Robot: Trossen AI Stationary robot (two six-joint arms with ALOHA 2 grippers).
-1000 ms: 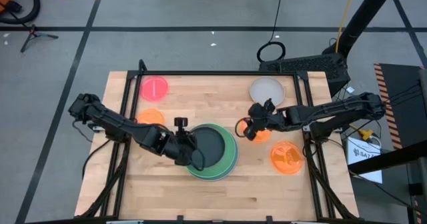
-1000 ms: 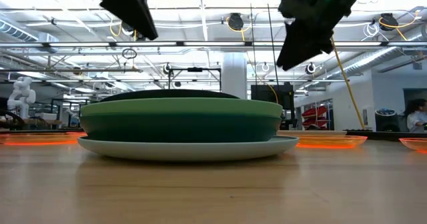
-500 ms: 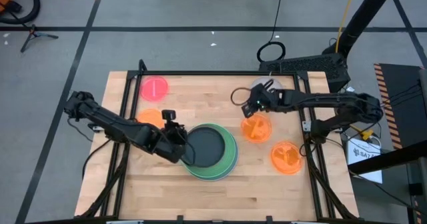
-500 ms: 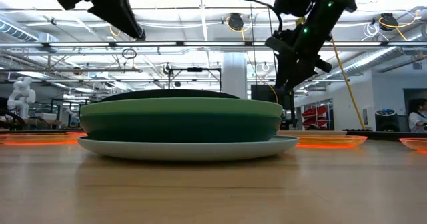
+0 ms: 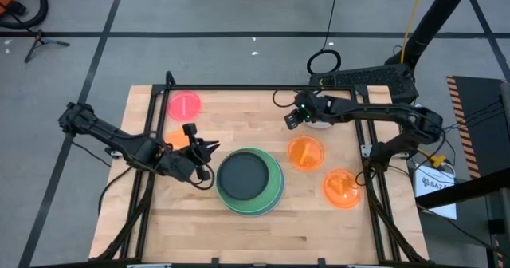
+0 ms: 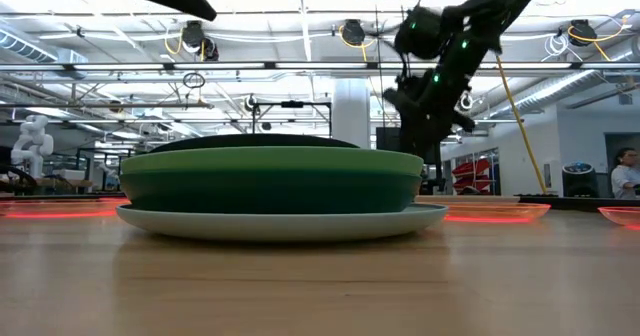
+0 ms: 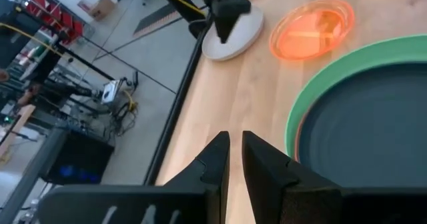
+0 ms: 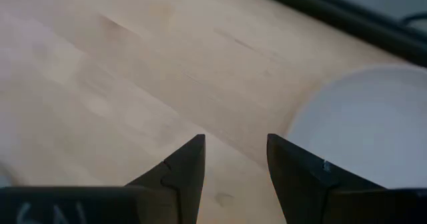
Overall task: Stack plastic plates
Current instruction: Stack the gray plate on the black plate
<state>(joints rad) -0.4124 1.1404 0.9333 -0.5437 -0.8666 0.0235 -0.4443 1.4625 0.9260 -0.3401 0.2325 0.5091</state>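
A stack of plastic plates (image 5: 275, 190) stands mid-table: a pale plate at the bottom (image 6: 270, 224), green ones above it, a black one (image 5: 242, 177) on top. My left gripper (image 5: 211, 148) hangs left of the stack, its fingers a narrow gap apart (image 7: 235, 144), nothing between them. My right gripper (image 5: 290, 120) stands open (image 8: 235, 151) just left of the grey-white plate (image 5: 322, 113), which lies flat near the far edge. Also flat on the table are two orange plates (image 5: 306, 152) (image 5: 343, 188) and a pink one (image 5: 184, 104).
A third orange plate (image 5: 177, 139) lies partly under my left arm. Bare wood shows along the near edge, in front of the stack. Black frame rails (image 5: 151, 116) run along the table's left, right and far sides.
My left gripper has drawn back from the stack toward the table's left edge and risen. My right gripper has swung from over the orange plate toward the far edge, to beside the grey-white plate, and has come lower. Neither gripper's gap has changed.
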